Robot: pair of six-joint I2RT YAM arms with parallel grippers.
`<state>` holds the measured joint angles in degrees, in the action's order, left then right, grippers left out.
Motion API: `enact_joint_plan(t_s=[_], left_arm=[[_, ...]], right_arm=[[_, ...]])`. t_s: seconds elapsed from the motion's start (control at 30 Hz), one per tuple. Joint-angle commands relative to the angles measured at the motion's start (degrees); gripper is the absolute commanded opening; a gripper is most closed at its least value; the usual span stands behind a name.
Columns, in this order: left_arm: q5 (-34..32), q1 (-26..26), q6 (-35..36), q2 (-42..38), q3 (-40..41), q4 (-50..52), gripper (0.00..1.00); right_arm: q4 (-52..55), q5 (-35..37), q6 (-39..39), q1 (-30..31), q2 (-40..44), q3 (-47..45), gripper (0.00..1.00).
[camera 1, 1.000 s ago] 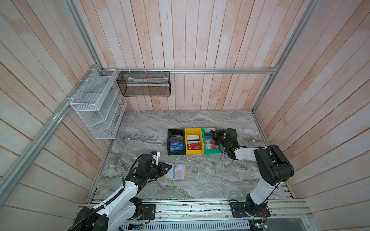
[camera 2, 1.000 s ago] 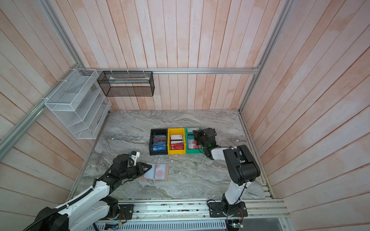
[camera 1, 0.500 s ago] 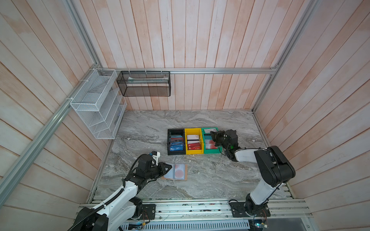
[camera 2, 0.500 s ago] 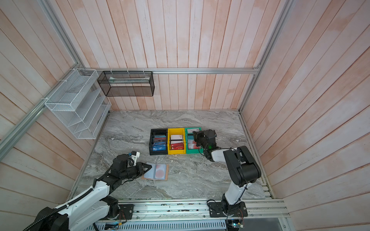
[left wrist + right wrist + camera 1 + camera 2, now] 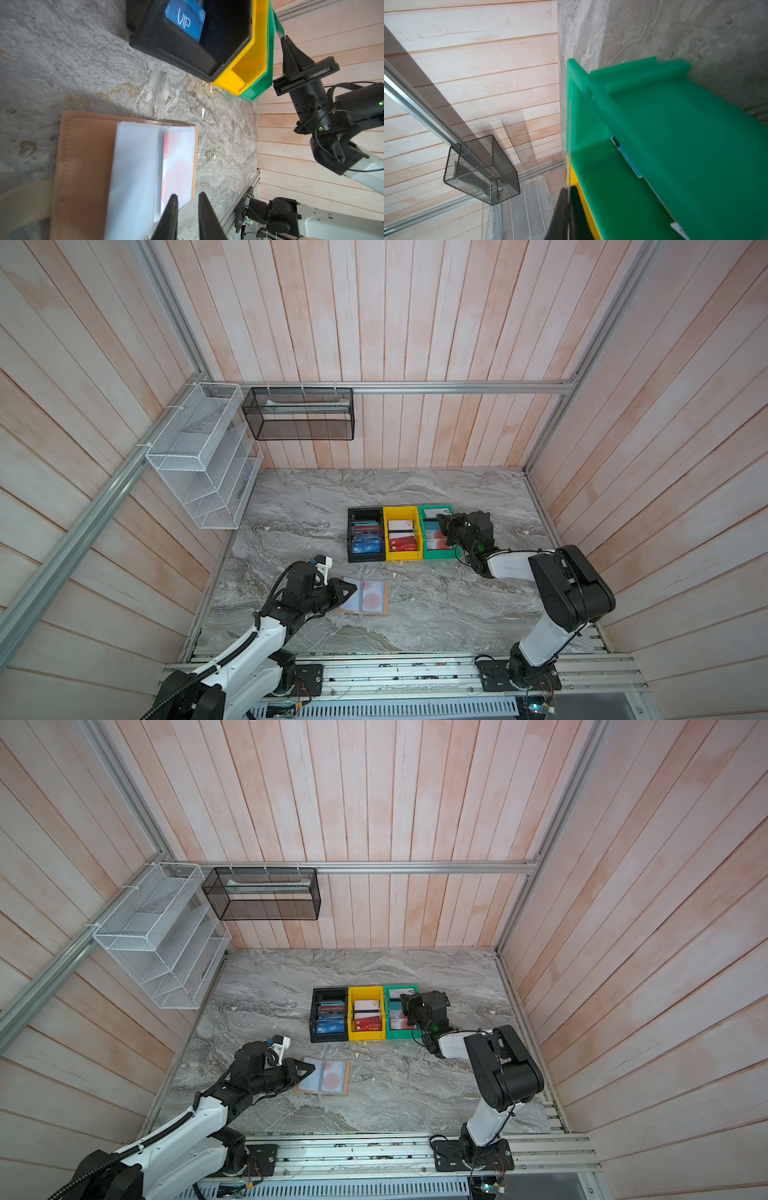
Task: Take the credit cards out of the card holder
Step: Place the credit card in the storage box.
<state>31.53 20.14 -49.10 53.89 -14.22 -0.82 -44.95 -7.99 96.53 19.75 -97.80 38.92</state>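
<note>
Top views: no shift is noted against the earlier frames; the right gripper is kept shut on a thin card over the green bin. The card holder is laid open on the table, long axis crosswise, spine toward the black bin; the left gripper is held at its edge, jaws narrowly parted, nothing gripped.

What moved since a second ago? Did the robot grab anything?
Almost nothing. The right arm's elbow dipped a tiny bit. Nothing was grabbed or dropped: the right gripper stays shut on a thin card at the green bin, and the left gripper still hovers, slightly open, at the card holder, its orange-circle card still sleeved.
</note>
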Motion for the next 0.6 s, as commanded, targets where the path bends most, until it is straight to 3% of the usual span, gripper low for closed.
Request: enact_joint_plan(t_s=[0.0, 0.17, 0.43, 0.57], left_arm=[[0.5, -0.5, 0.9, -0.8, 0.8, -0.2, 0.21], [0.4, -0.5, 0.9, -1.0, 1.0, -0.1, 0.21], [0.4, -0.7, 1.1, -1.7, 0.8, 0.7, 0.21], [0.3, -0.8, 1.1, -2.4, 0.9, 1.3, 0.21]], right_arm=[[2.7, 1.0, 1.3, 0.3, 0.0, 0.3, 0.0], [2.3, 0.7, 1.4, 0.3, -0.9, 0.5, 0.01], [-0.2, -1.3, 2.0, 0.3, -3.0, 1.0, 0.22], [-1.2, -2.0, 1.8, 0.3, -3.4, 1.2, 0.26]])
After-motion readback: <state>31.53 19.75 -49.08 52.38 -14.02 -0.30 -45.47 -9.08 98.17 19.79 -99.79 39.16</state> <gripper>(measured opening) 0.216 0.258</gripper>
